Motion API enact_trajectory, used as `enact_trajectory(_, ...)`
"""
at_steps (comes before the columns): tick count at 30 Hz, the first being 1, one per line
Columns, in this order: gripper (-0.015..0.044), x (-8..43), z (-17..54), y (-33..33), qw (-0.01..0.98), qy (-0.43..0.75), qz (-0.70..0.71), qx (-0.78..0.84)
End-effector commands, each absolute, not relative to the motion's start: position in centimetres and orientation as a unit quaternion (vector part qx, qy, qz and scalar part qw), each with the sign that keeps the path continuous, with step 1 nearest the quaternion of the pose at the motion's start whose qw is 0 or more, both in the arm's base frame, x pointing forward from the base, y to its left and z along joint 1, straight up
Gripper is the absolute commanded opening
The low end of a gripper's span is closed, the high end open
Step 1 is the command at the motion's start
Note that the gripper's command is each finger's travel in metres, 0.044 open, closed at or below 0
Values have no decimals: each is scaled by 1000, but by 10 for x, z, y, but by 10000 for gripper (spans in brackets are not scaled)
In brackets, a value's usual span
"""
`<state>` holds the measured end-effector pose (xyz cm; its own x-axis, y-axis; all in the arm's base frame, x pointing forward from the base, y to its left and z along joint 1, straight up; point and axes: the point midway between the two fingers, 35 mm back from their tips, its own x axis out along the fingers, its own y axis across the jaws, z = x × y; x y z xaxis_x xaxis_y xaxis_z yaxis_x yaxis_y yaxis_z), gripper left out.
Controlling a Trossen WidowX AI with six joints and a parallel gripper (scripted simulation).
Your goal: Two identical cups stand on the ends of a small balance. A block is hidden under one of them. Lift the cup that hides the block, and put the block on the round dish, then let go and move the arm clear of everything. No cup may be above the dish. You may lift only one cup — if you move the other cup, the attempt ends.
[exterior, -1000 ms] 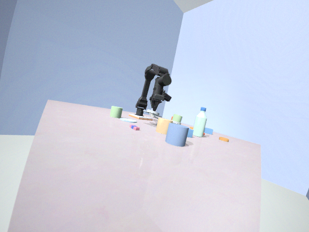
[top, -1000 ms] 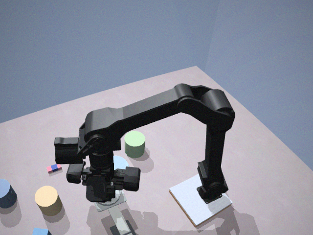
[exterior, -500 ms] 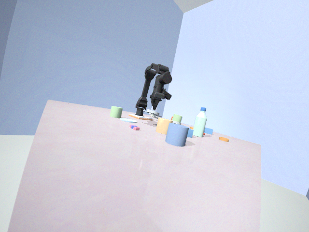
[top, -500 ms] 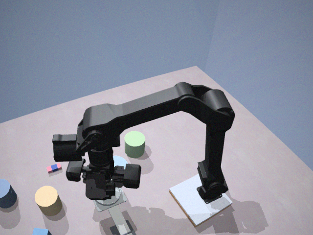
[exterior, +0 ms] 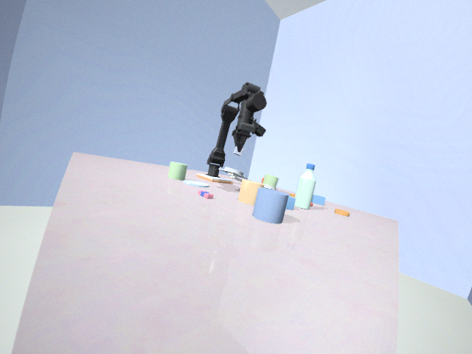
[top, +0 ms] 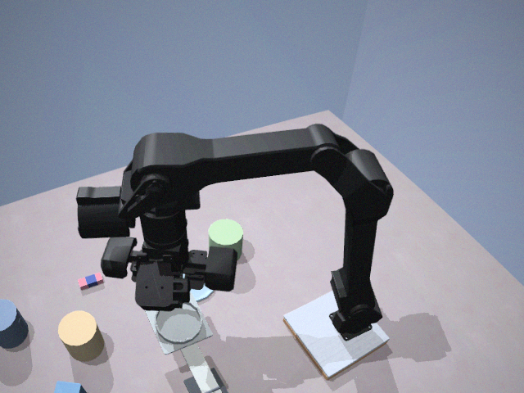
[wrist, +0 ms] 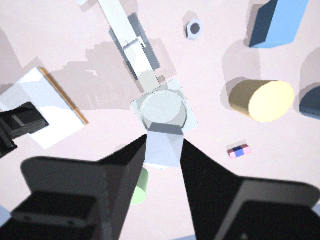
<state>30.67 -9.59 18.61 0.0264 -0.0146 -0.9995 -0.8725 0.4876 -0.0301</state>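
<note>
The hand (top: 163, 283) (exterior: 239, 149) (wrist: 163, 139) is clamped on one pale block (exterior: 237, 152) (wrist: 164, 151), held in the air above the desk (top: 270, 237) (exterior: 213, 266) (wrist: 210, 65). Below the hand, one raised end of the balance (top: 205, 330) (exterior: 219, 169) (wrist: 191, 117) has a round pan.

Two green cups: one (top: 225, 234) (exterior: 177, 170) (wrist: 140, 187) stands on the desk, beyond the hand in the top view; the other (exterior: 271, 180) stands lower right of the hand in the exterior view. One pale blue dish (top: 204, 293) (exterior: 196, 184) lies lower than the hand, partly hidden from above.

To the hand's left from above: one pink-and-blue bar (top: 90, 281) (exterior: 205, 194) (wrist: 239, 151), one yellow cylinder (top: 81, 334) (exterior: 250, 191) (wrist: 265, 100) and one blue cylinder (top: 9, 323) (exterior: 270, 204) (wrist: 311, 102). Lower right in the exterior view: one mint bottle (exterior: 305, 189), blue-capped.
</note>
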Motion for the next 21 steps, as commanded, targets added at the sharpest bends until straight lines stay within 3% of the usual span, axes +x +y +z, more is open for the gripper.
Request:
enact_trajectory(1,0,306,201,-95,618,603,346,-368)
enact_trajectory(21,0,279,143,-175,615,606,344,-370)
